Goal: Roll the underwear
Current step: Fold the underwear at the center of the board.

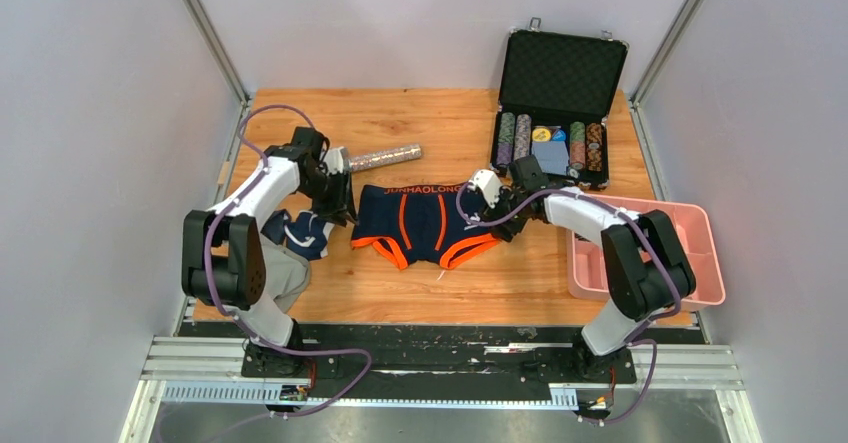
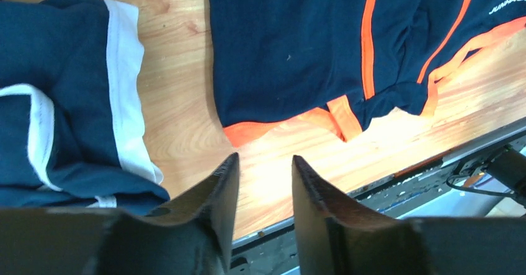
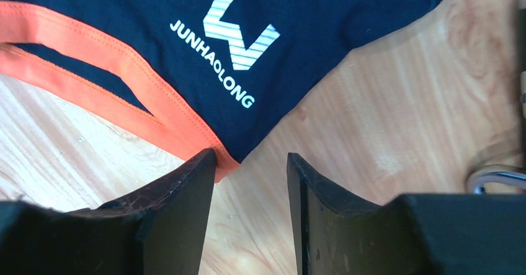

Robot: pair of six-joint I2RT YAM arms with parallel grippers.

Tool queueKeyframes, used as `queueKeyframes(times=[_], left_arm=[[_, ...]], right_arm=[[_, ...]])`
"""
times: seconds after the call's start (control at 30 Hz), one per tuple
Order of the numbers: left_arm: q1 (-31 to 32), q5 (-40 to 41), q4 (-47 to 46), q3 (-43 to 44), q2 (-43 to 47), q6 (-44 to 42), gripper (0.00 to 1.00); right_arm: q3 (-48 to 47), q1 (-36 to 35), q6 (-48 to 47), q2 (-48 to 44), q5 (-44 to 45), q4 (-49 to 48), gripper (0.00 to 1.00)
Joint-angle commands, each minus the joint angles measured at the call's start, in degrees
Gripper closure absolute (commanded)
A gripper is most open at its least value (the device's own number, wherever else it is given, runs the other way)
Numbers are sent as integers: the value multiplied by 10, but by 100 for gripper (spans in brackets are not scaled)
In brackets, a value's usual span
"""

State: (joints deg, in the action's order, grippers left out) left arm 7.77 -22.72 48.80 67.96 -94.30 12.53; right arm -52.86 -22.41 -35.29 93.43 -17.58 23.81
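Mounting rail (image 1: 440, 361) spans the near edge, and beyond it lies the wooden table (image 1: 440, 298). At its centre the navy underwear with orange trim (image 1: 425, 225) is spread flat, waistband far and leg openings near (a layout judged to suit rolling, as no fold or roll is visible yet). A second pair (image 1: 300, 231), navy with white trim, lies bunched at the left, against a grey cloth (image 1: 287, 275) nearer the edge. Neither pair is rolled.

Left gripper (image 1: 338, 201) stands at the flat pair's left side and right gripper (image 1: 505, 221) at its right side. This placement is presumably meant to let both edges be taken together.

Left jaws: moderately apart. The left wrist view shows only bare wood between them, with the orange hem just beyond the tips. Nothing is held.

Right jaws: likewise moderately apart, with nothing between them. One fingertip (image 3: 201, 163) overlaps the corner of the orange hem; whether it touches the cloth cannot be told.

Other items noted: pink tray (image 1: 700, 263) at the right, open black case (image 1: 560, 73) of chips at the far right, glittery tube (image 1: 385, 156) beyond the garment.
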Motion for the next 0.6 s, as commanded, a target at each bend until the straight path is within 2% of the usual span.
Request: queueKeyframes(times=[0.0, 0.13, 0.27, 0.4, 0.57], left_arm=[[-2, 16, 18, -8, 56, -18, 53], [-6, 30, -6, 50, 22, -43, 51], [-9, 38, -49, 151, -99, -52, 51], [-12, 15, -107, 216, -191, -64, 50], [-13, 2, -115, 263, -271, -83, 48]], right_arm=[[-67, 4, -29, -14, -49, 54, 51], [-103, -28, 23, -74, -112, 65, 42], [-108, -86, 38, -107, -135, 35, 39], [-121, -128, 80, -90, -138, -15, 38], [-154, -144, 107, -62, -145, -29, 38]])
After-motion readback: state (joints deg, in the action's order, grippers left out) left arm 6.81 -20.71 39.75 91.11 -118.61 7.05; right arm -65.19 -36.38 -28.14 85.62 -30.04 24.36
